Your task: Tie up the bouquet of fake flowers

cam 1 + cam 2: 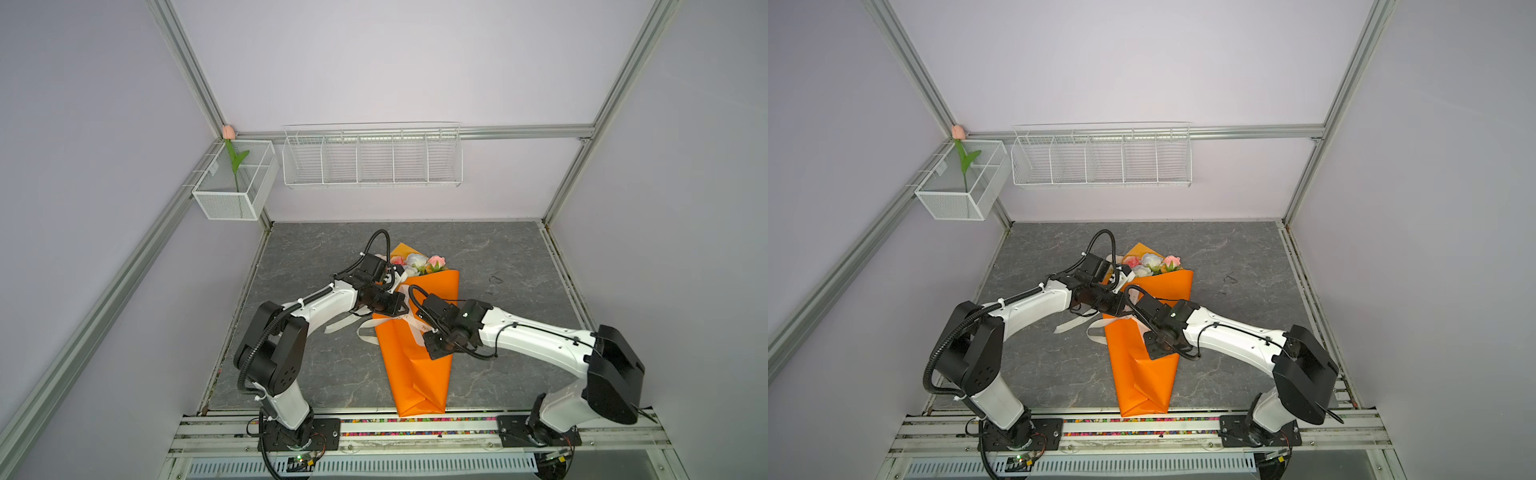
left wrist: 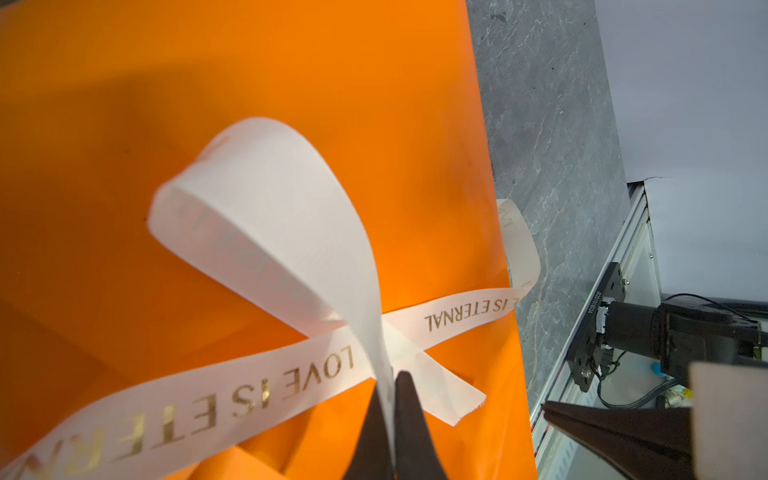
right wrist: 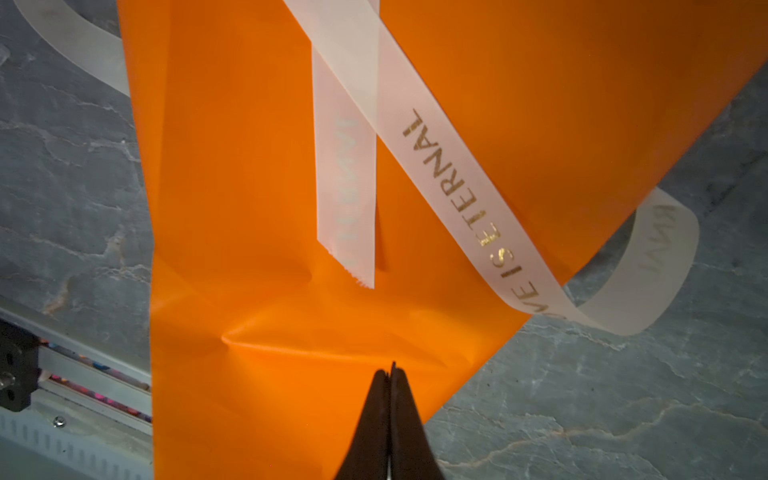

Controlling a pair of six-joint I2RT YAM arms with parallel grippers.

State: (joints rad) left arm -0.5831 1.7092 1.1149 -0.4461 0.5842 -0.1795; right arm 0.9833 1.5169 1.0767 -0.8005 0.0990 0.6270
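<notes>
Bouquet lies flat mid-table, its foot at the front edge of the table and the flower heads pointing to the back edge. A white ribbon w/ gold lettering crosses the orange wrap about halfway up. One tail trails off onto the table toward the left edge, and a cut end lies loose on the paper.

The left tool is closed, pinching the ribbon where a raised loop comes down to the crossing. The right tool has its jaws pressed together just over the wrap, nearer the front edge than the crossing. Can't tell if anything thin is caught btw them.

As I read it, the ribbon is only laid across itself, no knot yet.

What could go wrong, IMO:
- Ribbon looks slick, so a hard tug could pull it out of the left tool and the loop collapses.
- The cut end is short and free. Any pull on the other strand may draw it back through the crossing.
- Bouquet is prob. light w/ nothing pinning it, so pulling sideways may drag or roll it instead of tightening.
- The right tool is so close to the paper it may nip or crease the wrap rather than catch ribbon.
- Both arms crowd the same spot, so there's a bump risk.
</notes>
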